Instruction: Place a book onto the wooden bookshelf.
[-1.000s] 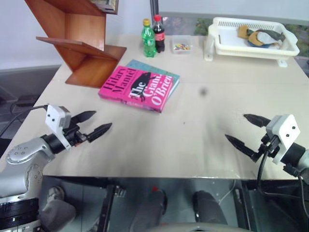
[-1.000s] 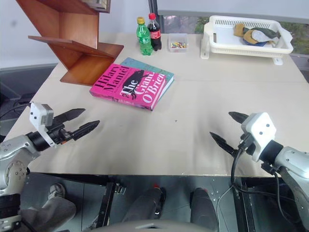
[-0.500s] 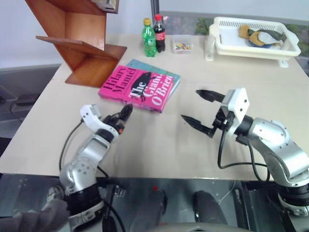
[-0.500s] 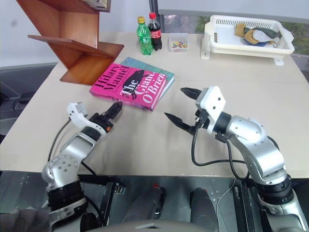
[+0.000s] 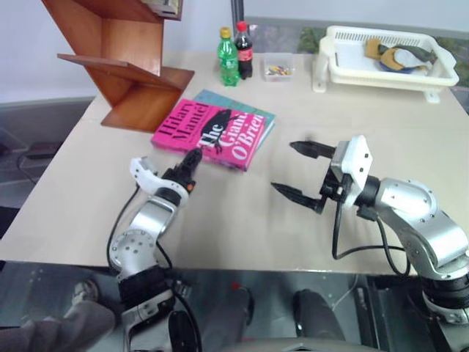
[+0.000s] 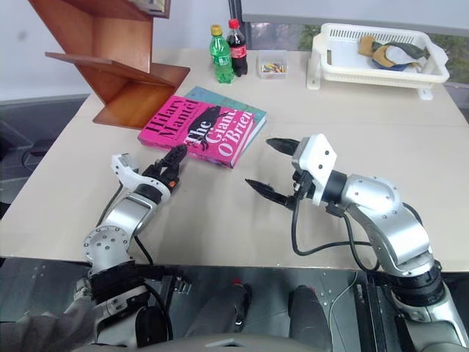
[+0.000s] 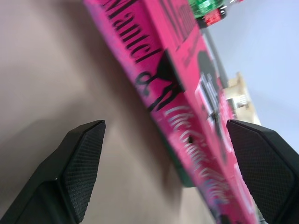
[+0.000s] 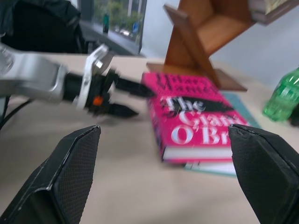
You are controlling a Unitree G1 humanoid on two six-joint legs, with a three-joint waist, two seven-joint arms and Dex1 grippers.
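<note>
Book (image 5: 213, 133): thick pink paperback, flat and face up on the bench (image 5: 220, 220), toward its far left corner. It rests on a teal-green book (image 5: 258, 115) whose edges show along its far side. Cover lettering reads "Hilary Mantel", "The Giant O'Brien". Not yet lifted; lying flat leaves its near edges free for a two-sided grasp.

Wooden bookshelf (image 5: 123, 61): reddish-brown slanted boards at the far left corner, just beyond the book. It stands as the destination, near enough for a short carry.

Left gripper (image 5: 192, 163): fingers spread wide, tips at the book's near left edge; contact cannot be told. In the left wrist view the pink edge lies between the fingers, which suggests it is lined up to close on the book.

Right gripper (image 5: 299, 171): fingers spread, holding nothing, over bare bench beside the book's near right corner, pointed toward it, probably to steady that side.

Two bottles (image 5: 234, 55): one green, one dark with a red label, writing unreadable, at the far edge.

White basket (image 5: 387, 60): far right corner, holding some items.
</note>
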